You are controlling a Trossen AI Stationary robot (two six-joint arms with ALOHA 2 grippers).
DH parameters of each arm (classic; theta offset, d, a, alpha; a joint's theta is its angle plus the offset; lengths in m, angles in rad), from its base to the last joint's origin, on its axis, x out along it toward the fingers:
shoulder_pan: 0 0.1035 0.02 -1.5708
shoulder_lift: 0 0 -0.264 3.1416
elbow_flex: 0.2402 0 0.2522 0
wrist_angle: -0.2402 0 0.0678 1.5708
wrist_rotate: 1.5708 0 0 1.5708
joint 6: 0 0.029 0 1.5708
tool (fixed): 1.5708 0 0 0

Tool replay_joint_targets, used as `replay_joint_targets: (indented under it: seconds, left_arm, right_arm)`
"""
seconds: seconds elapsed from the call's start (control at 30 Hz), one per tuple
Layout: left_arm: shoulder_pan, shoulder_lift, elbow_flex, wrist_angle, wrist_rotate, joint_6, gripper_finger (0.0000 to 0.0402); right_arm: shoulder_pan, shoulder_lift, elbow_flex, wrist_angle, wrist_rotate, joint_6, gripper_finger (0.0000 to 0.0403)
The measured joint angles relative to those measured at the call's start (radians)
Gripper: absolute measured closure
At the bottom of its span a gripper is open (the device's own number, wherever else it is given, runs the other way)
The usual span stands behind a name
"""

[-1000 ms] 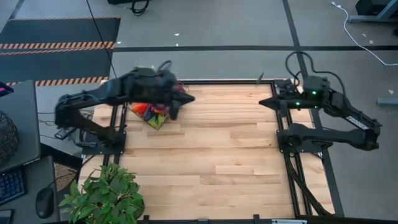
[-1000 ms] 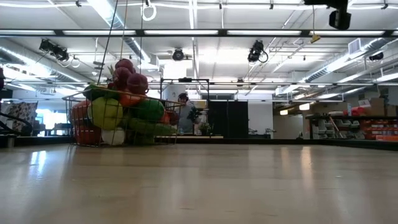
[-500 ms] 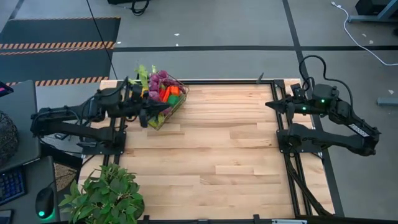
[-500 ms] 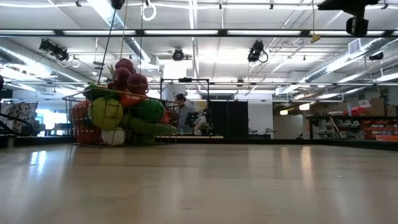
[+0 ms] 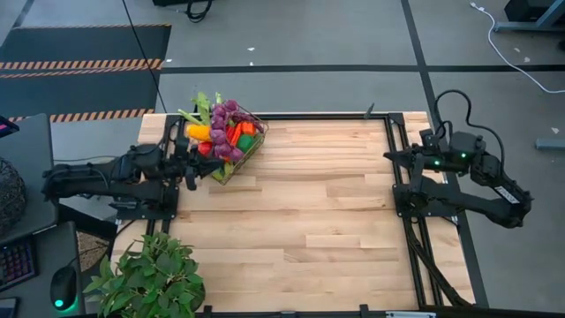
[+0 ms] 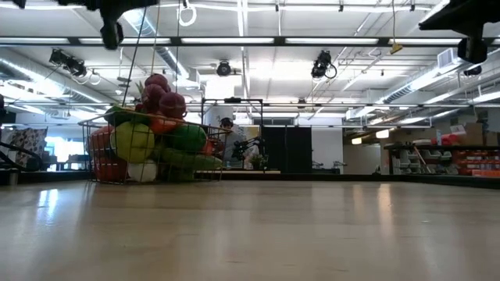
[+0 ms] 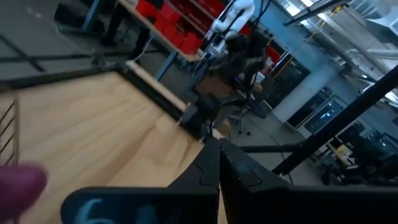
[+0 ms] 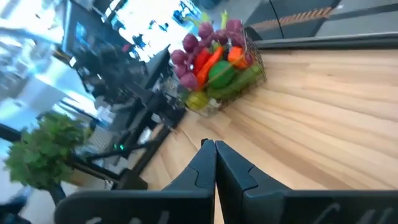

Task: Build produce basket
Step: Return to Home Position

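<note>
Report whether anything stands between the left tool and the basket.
Nothing visible does. In the high view the left tool, shut, hangs just beside the basket, with its fingertips overlapping the basket's edge. The right tool, also shut, waits at the far side of the table.

- A leafy green plant [image 5: 150, 274] at a left-hand corner of the wooden table [image 5: 309, 212].
- A keyboard [image 5: 16, 263] and mouse [image 5: 62, 287] on the desk beside it.
- Hazard-striped mats [image 5: 79, 64] on the floor.
- A person [image 6: 230, 144] far across the room.
</note>
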Motion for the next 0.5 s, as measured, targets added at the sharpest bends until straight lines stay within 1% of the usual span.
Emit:
replay_joint_targets:
  seconds: [0.1,0.23,0.33,0.5]
  left_arm:
    - [-0.028,-0.052,-0.071,0.010,-0.034,-0.036,0.0399]
    - [-0.070,-0.119,-0.136,0.014,-0.126,-0.063,0.0398]
    - [-0.107,-0.151,-0.165,-0.009,-0.185,-0.093,0.0399]
    - [-0.158,-0.168,-0.192,-0.036,-0.251,-0.084,0.0400]
  right_arm:
    - [0.000,-0.036,-0.017,0.041,0.010,0.022,0.0395]
    - [0.000,-0.080,-0.020,0.046,0.018,0.038,0.0395]
    - [0.000,-0.108,-0.020,0.040,0.041,0.062,0.0395]
    - [0.000,-0.133,-0.026,0.026,0.102,0.090,0.0395]
